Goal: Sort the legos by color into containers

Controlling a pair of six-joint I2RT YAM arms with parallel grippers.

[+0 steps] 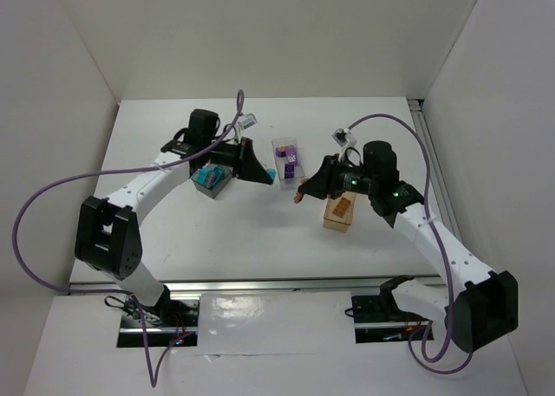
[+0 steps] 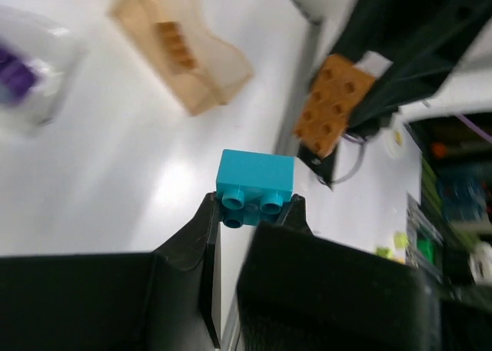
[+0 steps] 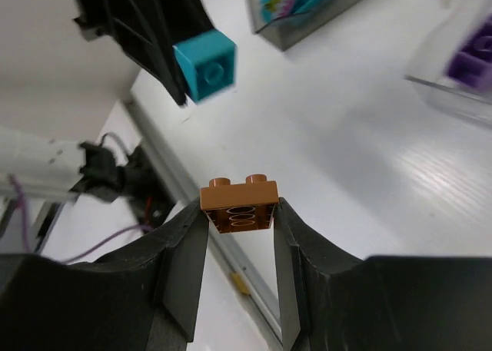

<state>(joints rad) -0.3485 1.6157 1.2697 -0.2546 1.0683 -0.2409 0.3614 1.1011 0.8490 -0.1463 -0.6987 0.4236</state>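
Starting from the near edge of the desk (image 1: 260, 231), where both arm bases sit, the amber bin (image 1: 340, 212) stands nearest, right of centre, with an orange-brown piece inside. Just beyond it the right gripper (image 3: 240, 216) is clamped narrow on an orange-brown lego (image 3: 240, 205), which is held off the surface at mid-desk. The left gripper (image 2: 254, 211) faces it from the left, its fingers pinched on a teal lego (image 2: 255, 183) that is also off the surface; the two held bricks are near each other but apart. The dark grey bin (image 1: 211, 183) sits left of centre under the left arm's wrist and holds teal pieces. The clear bin (image 1: 288, 158) is farthest, toward the far edge at centre, with purple legos (image 1: 290, 160) inside. The right wrist view shows only the narrow end of the orange-brown lego and two studs, while the left wrist view shows its broad dotted face. The dark grey bin appears in the top and right wrist views, not in the left wrist view. The bins are blurred in both wrist views.
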